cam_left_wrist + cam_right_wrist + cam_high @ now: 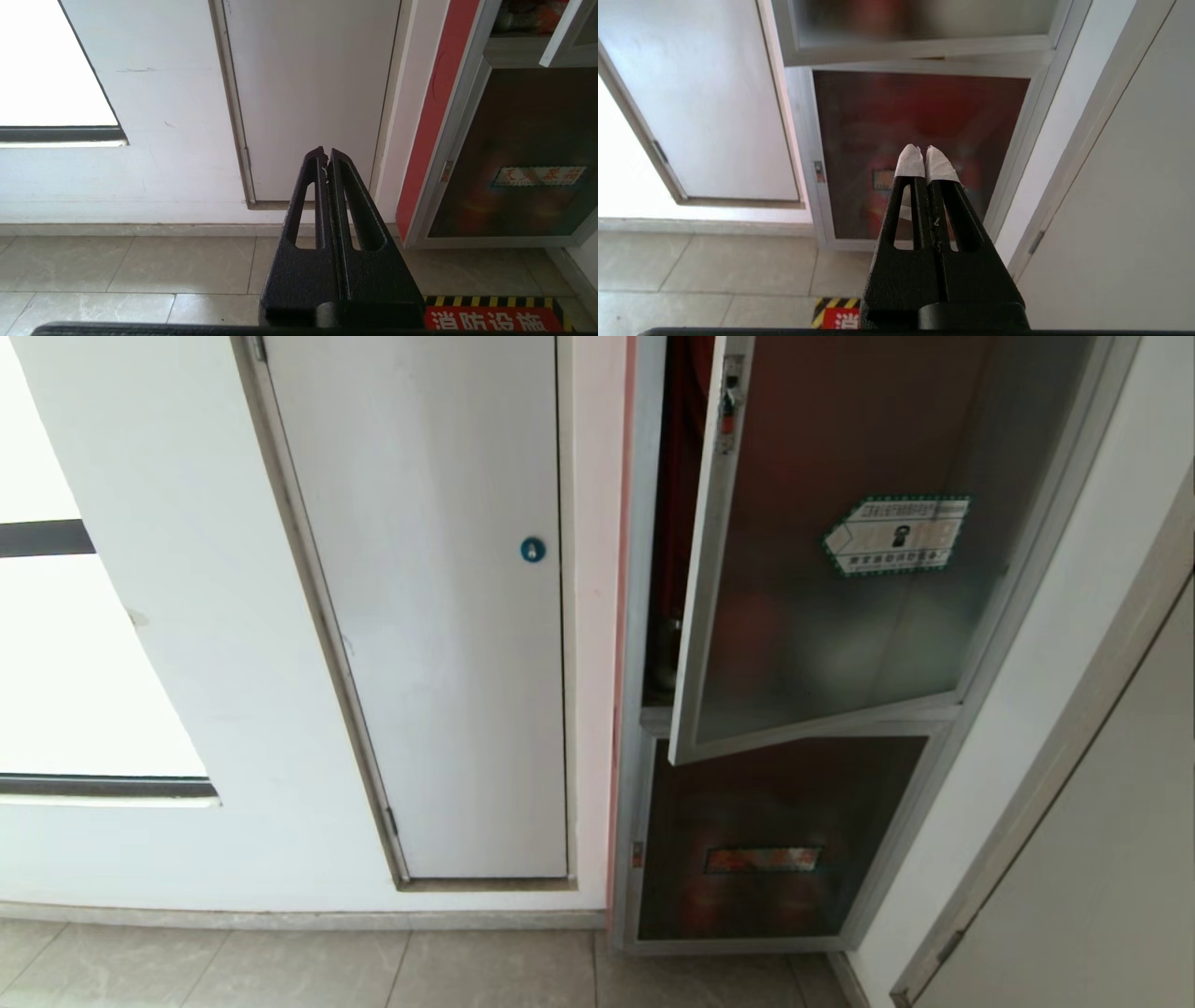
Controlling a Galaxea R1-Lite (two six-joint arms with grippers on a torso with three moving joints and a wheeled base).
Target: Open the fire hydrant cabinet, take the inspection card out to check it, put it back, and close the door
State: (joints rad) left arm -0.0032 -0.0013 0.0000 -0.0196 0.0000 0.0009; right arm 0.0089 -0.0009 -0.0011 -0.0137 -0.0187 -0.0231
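I see the door (822,588) still ajar, no card visible, my right hand (923,156) and left hand (325,156) both pinched empty, closing left.

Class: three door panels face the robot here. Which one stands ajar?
The door, the upper dark glass one carrying the hexagonal sticker. Its latch edge swings out, showing red inside. The white door and lower glass panel sit flush.

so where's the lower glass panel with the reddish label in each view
Head view: lower glass panel, right of centre near the floor, under the ajar door.
Left wrist view: at the right edge.
Right wrist view: centre, behind the shut right gripper.
Shared landmark: the white door.
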